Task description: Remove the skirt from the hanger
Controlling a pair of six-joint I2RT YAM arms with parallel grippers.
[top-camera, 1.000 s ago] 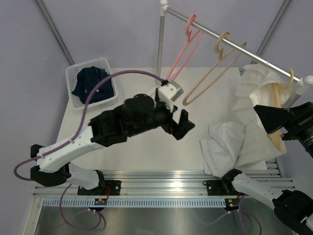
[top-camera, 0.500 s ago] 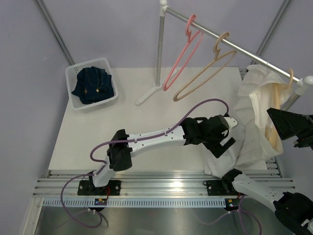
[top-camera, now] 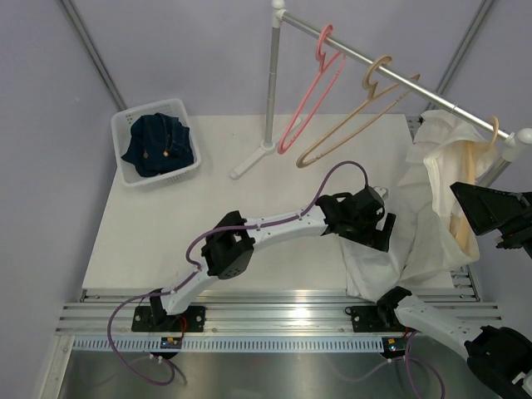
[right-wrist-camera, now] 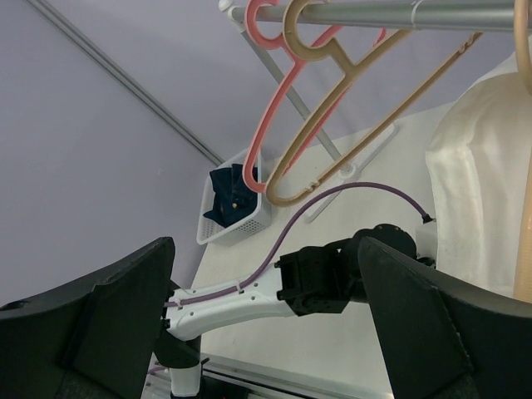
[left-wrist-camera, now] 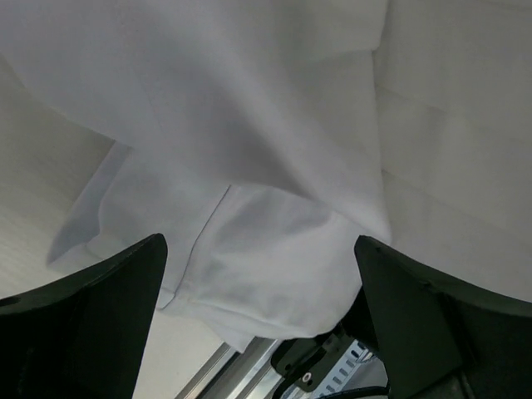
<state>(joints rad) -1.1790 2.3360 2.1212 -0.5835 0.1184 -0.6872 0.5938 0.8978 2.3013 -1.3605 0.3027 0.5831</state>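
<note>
Since a second ago the left gripper [top-camera: 381, 235] has swung from mid-table over to the right. It now sits low at the near folds of the skirt [top-camera: 432, 199]. Jaws spread wide, white cloth ahead of and between the fingers (no pinch visible in the wrist view). Skirt is white, its top on the wooden hanger [top-camera: 494, 131] at the right end of the rail [top-camera: 391, 71], lower part heaped on the table [top-camera: 166, 224]. Beside the hanging part, right gripper [top-camera: 475, 208] is raised, jaws wide, holding nothing. Pink hanger [top-camera: 309, 96] and tan hanger [top-camera: 357, 125], both bare, hang further left.
</note>
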